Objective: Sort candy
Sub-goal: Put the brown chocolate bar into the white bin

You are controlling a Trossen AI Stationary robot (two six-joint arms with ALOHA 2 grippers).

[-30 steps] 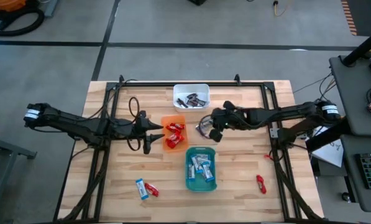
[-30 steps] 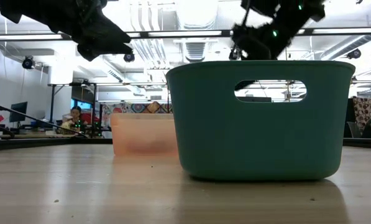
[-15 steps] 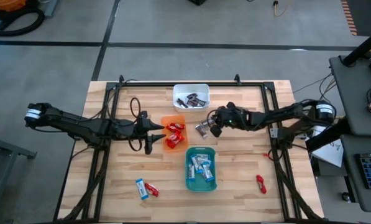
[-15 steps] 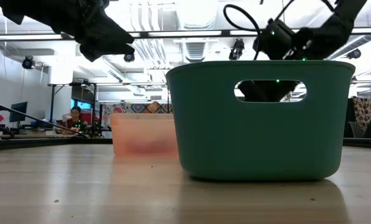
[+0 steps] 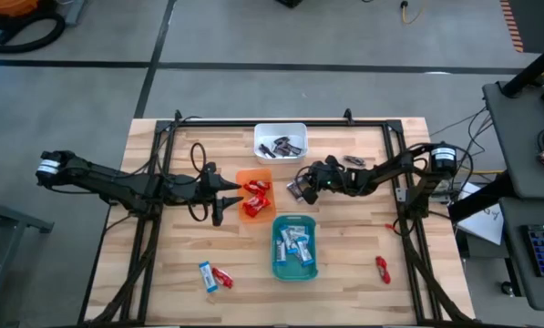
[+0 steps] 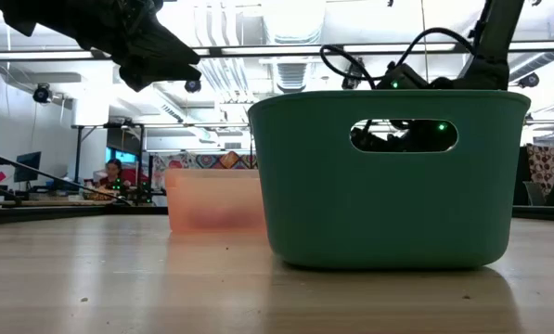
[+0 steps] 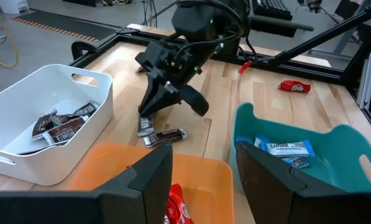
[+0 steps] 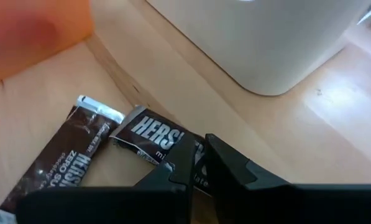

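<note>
The right gripper (image 8: 197, 163) is low on the table (image 5: 162, 264), just right of the orange tray (image 5: 242, 175). Its fingers are pinched together on a brown candy (image 8: 149, 138). A second brown candy (image 8: 64, 158) lies just beside it. The left gripper (image 5: 219, 194) hangs left of the orange tray with its fingers apart, holding nothing. More candy sits in the white, orange and teal trays (image 5: 277, 264).
</note>
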